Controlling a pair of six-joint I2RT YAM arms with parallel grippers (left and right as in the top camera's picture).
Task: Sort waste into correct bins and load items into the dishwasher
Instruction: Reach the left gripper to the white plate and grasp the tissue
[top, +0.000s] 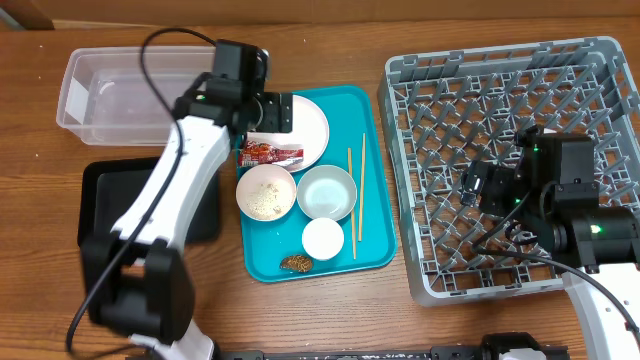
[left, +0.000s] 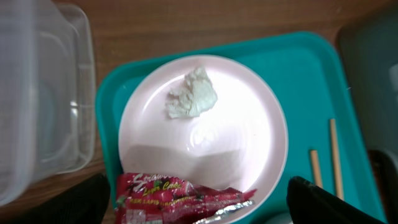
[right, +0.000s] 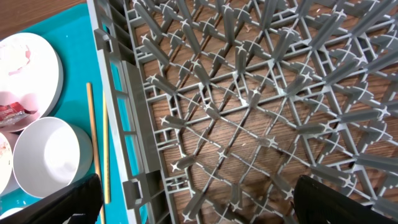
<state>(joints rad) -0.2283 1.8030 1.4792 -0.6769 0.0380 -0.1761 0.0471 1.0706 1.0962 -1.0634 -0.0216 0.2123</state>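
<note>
My left gripper (top: 270, 112) is open above the left part of the white plate (top: 312, 128). In the left wrist view its fingers (left: 196, 204) straddle the red-and-white wrapper (left: 180, 198), which lies on the plate's rim (left: 249, 143). The crumpled tissue (left: 193, 93) lies on the plate. The wrapper (top: 270, 153) also shows overhead. A bowl with rice scraps (top: 266, 192), a pale bowl (top: 327, 192), a cup (top: 323, 238), a brown lump (top: 296, 264) and two chopsticks (top: 356, 195) lie on the teal tray (top: 345, 105). My right gripper (top: 478, 185) is open and empty over the grey rack (top: 520, 100).
The clear tub (top: 120, 95) stands at the back left and the black tray (top: 105, 195) lies in front of it, partly under my left arm. The right wrist view shows the rack's pegs (right: 249, 106), the pale bowl (right: 46, 155) and the chopsticks (right: 92, 137).
</note>
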